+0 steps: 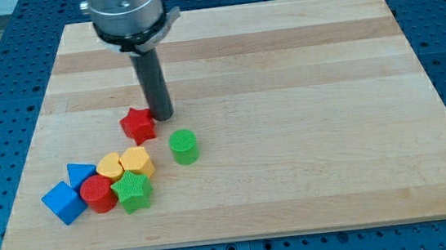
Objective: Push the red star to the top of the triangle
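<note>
No pincer on this arm, so no open or closed state to tell: only a straight dark rod, with my tip down on the wooden worktop. Touching, or all but touching, the upper right side of the red star, which sits just to the tip's left and slightly toward the view's bottom.

Below the red star, near but apart: a yellow block with a rounded top and a yellow block with flat facets, side by side and touching. To the view's right of these, standing alone, a green cylinder, below and right of the tip.

Farther toward the view's bottom left, packed tight against the yellow pair: a blue triangle, a red cylinder, a green star and a blue cube. Red star up and to the right of the blue triangle, well short of it, with the rounded yellow block between.
</note>
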You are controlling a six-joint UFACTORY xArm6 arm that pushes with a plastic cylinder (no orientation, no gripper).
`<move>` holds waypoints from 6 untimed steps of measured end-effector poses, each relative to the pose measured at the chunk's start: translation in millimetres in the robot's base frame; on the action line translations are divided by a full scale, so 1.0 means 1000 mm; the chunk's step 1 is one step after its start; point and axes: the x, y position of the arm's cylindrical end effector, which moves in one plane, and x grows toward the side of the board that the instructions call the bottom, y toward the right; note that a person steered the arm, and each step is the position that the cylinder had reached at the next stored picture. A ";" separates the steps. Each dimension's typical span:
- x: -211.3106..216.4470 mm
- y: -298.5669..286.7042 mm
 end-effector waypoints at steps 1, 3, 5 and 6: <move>0.012 -0.019; 0.028 -0.044; 0.029 -0.052; 0.034 -0.052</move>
